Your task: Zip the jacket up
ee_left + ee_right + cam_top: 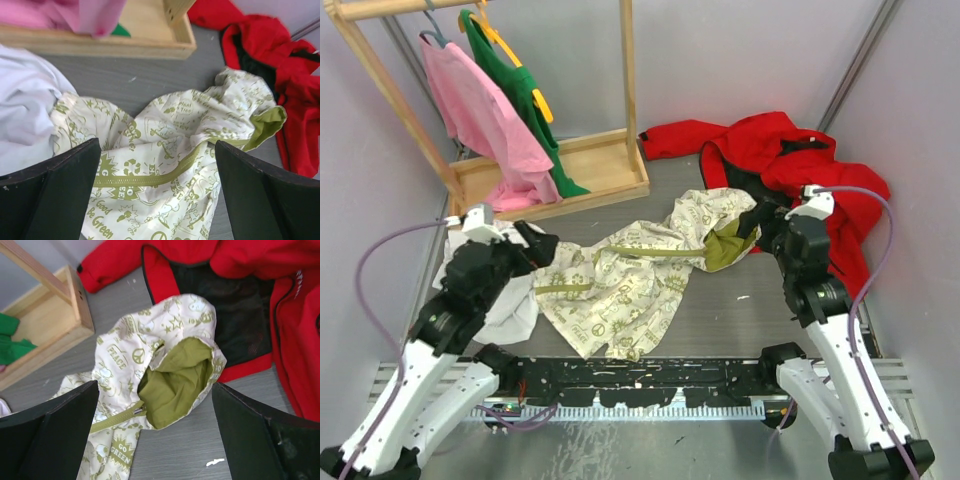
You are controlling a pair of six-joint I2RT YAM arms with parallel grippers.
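The jacket (620,280) lies crumpled mid-table, cream printed side up, its hood (175,380) turned so the olive lining shows. An olive zipper band (145,179) runs across the front, and its teeth look joined along the part I can see. The metal zipper pull (137,410) sits at the neck, just under the hood. My left gripper (156,145) hangs open above the zipper band with nothing in it. Over the hood, my right gripper (154,385) is open and empty too. In the top view the left gripper (535,245) is at the jacket's left end and the right gripper (770,225) at the hood.
A bright red jacket (790,160) is heaped at the back right, touching the hood. A plain white garment (505,305) lies under the left arm beside the jacket. A wooden clothes rack (570,170) stands at the back left, with pink and green garments on hangers.
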